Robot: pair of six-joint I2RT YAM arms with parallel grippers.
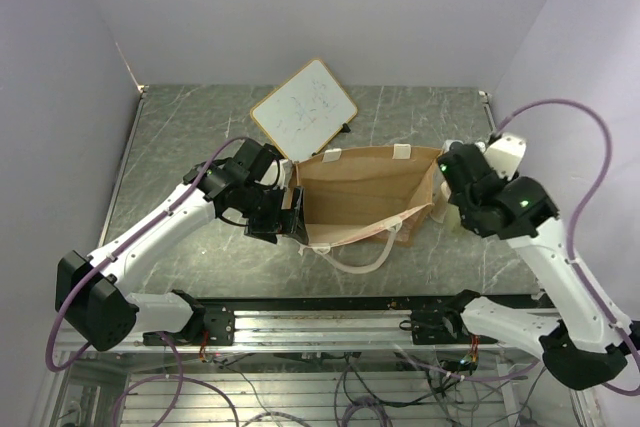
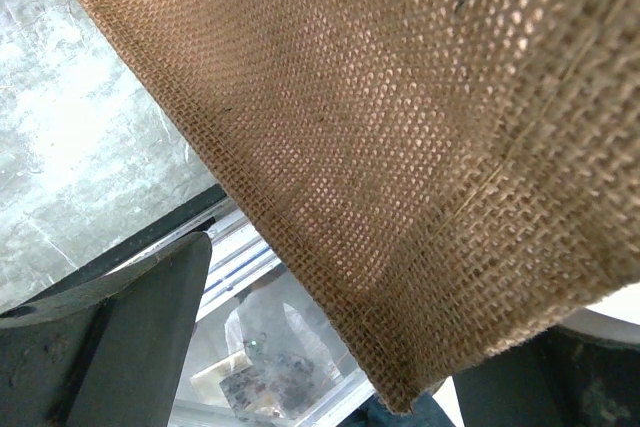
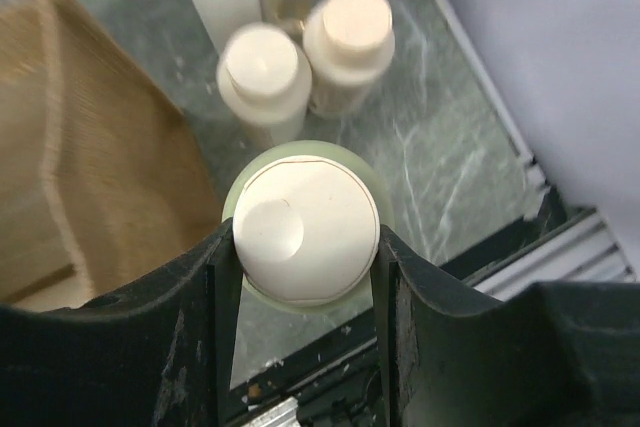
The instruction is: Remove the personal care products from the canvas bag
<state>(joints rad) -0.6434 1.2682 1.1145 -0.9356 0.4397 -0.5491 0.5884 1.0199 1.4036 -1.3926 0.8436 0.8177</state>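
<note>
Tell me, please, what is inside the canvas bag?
From above, the canvas bag shows only bare brown lining, no bottles; the strip behind its near wall is covered. The right gripper grips a cream-capped bottle outside.

The top view is bright, even and sharp, lit from above, with soft shadows beside the bag (image 1: 360, 192). At the left wrist, light glows through the weave; the fingers (image 2: 120, 327) are dark and blurred. At the right wrist, the far bottles (image 3: 300, 57) are soft, the nearest bottle (image 3: 305, 232) sharper.
</note>
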